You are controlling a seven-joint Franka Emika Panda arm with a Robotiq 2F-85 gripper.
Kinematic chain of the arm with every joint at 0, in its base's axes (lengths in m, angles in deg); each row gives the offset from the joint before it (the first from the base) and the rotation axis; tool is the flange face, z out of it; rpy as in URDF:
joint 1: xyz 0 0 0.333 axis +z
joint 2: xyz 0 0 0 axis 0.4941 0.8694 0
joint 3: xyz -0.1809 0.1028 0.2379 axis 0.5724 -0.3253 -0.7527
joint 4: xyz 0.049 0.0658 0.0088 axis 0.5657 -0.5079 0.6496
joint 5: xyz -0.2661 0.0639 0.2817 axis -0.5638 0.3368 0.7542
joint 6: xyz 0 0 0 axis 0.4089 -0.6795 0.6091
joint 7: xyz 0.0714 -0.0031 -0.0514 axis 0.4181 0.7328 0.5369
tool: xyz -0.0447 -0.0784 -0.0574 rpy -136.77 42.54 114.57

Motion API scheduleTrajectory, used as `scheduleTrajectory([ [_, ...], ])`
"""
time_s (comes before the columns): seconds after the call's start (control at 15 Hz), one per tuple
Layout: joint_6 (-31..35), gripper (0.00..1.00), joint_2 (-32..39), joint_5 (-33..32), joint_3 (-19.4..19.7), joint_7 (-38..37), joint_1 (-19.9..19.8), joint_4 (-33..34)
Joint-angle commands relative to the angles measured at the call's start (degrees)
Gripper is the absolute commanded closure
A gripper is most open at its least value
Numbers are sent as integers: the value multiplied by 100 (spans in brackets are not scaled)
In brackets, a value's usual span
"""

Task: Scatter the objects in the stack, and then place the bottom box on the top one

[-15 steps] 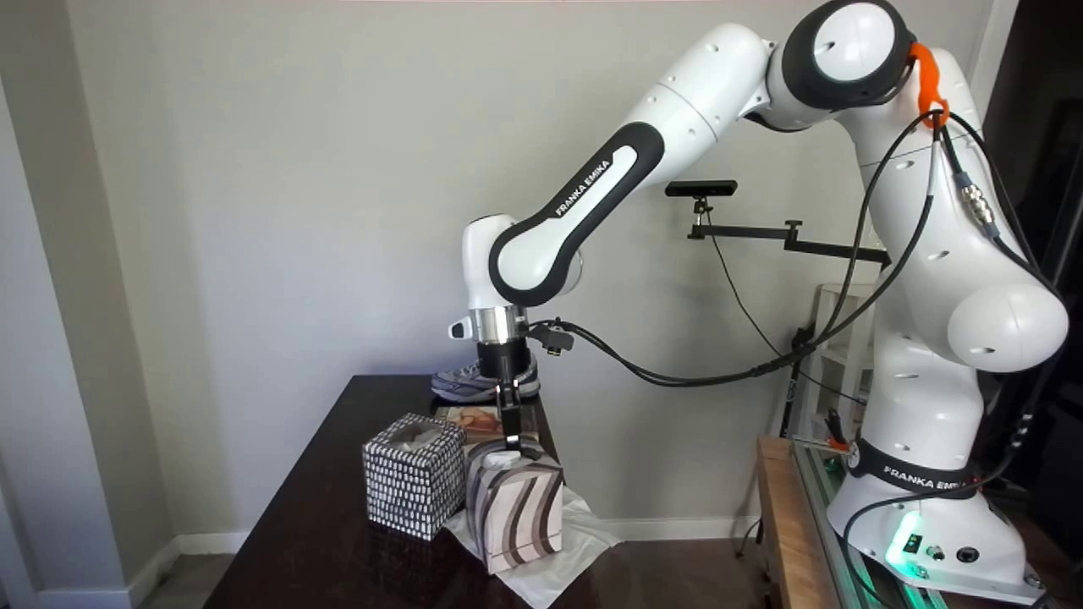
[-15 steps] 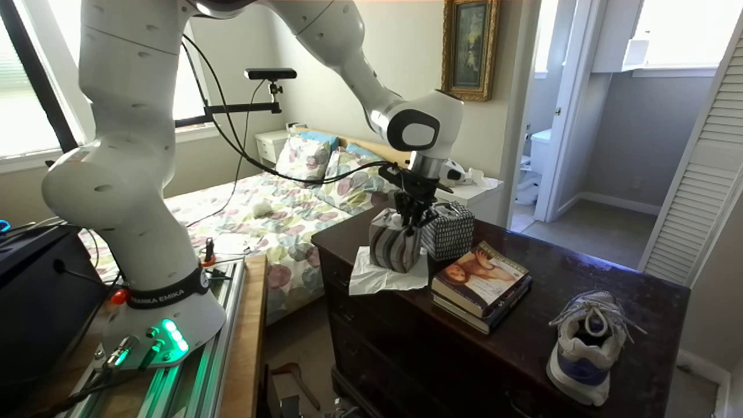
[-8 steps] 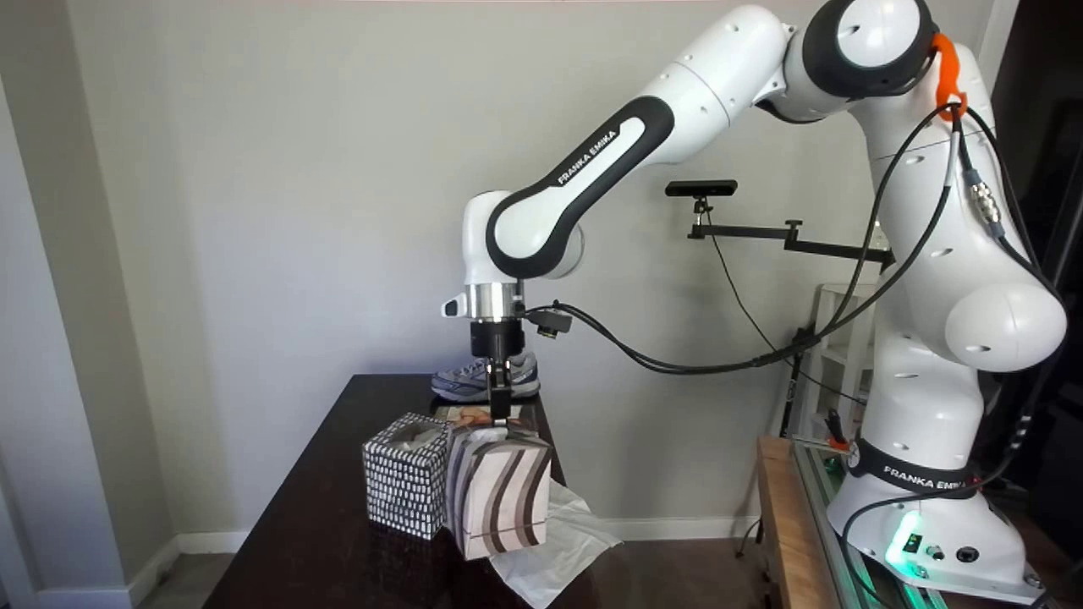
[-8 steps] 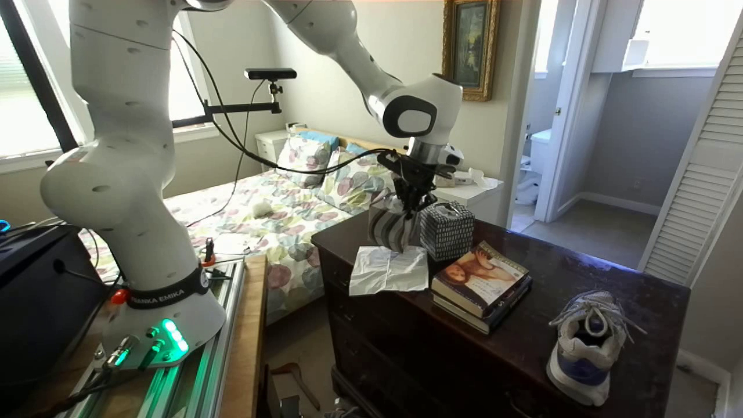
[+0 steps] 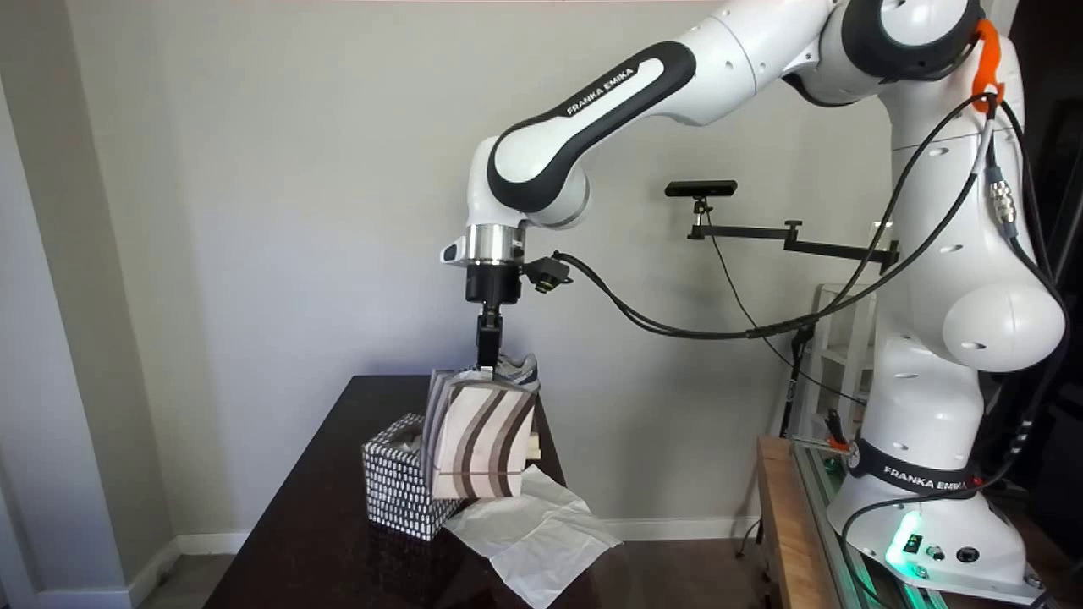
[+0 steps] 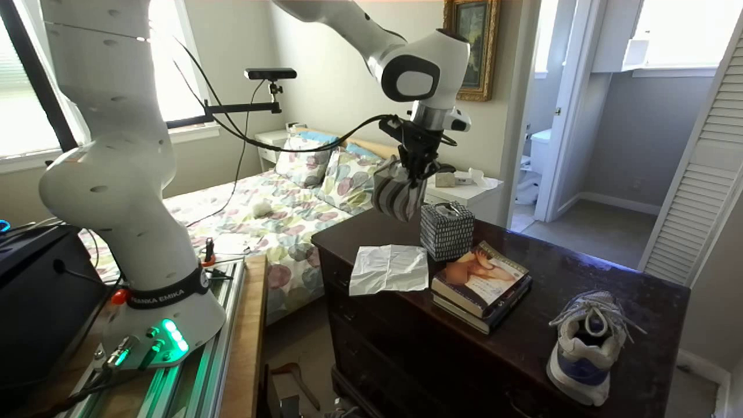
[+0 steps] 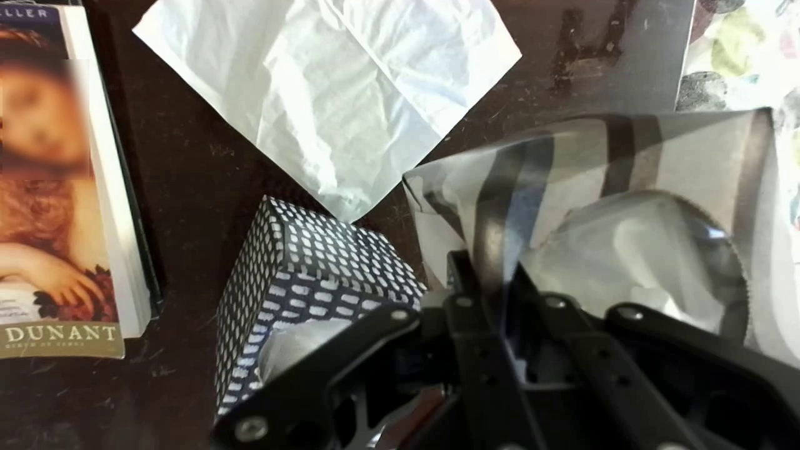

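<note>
My gripper [image 5: 488, 369] is shut on the top edge of a striped brown-and-white tissue box [image 5: 482, 440] and holds it tilted in the air. In the wrist view the fingers [image 7: 490, 269] pinch the wall of the striped box [image 7: 575, 150] beside its clear-film opening. The box also hangs from the gripper [image 6: 419, 179] in an exterior view [image 6: 396, 194]. A black-and-white patterned tissue box [image 6: 447, 232] stands upright on the dresser. In an exterior view the striped box partly covers this patterned box [image 5: 393, 486]. It lies left of the fingers in the wrist view [image 7: 331, 250].
A white paper sheet [image 6: 389, 270] lies flat on the dark dresser [image 6: 580, 278] near its edge. Two stacked books [image 6: 482, 281] lie beside the patterned box. A sneaker [image 6: 586, 354] stands at the dresser's far end from the boxes. A bed [image 6: 273, 220] is behind.
My gripper has risen with the striped box, lifting it off the white sheet and the dresser. The box has also moved towards the patterned box in an exterior view. The patterned box has stayed put.
</note>
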Motion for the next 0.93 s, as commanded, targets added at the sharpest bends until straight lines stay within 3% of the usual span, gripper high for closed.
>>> scheduleTrajectory([
  [0.0,-329,97,-102,79,174,-260,8,310],
  [0.87,-489,97,869,-527,540,-2191,148,1601],
])
